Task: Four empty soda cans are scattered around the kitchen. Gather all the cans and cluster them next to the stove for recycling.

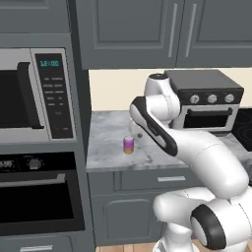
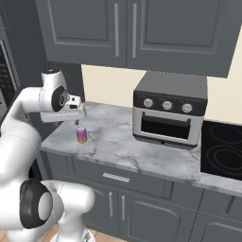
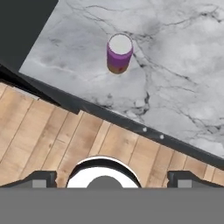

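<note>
The grey upper cabinets [image 2: 127, 33] run across the top of both base views, and below them a marble counter [image 2: 123, 146] stretches from the tall dark oven column at nine o'clock toward the black stove [image 2: 222, 149] at three o'clock in the right base view. That column holds a microwave [image 1: 34, 96] with a lit clock, and under it the black wall oven [image 1: 39, 194]. A grey toaster oven [image 2: 170, 111] with three round dials sits on the counter just beside the stove, at about two o'clock from the centre of the right base view. The white arm [image 1: 197, 162] rises from the lower right of the left base view and bends over the counter's front part. The gripper [image 2: 77, 121] hangs above the counter with its jaws spread wide and nothing between them; in the hand view its two dark fingertips [image 3: 41, 178] stand far apart at the bottom corners. The purplish-pink soda can [image 2: 82, 134] stands upright on the marble, well apart from the toaster oven and the stove, near the counter's nine o'clock end; in the hand view the can sits at twelve o'clock, clear of the fingers. Lower drawers [image 2: 113, 177] with silver handles [image 2: 116, 177] face the wooden floor [image 3: 57, 140].
</note>
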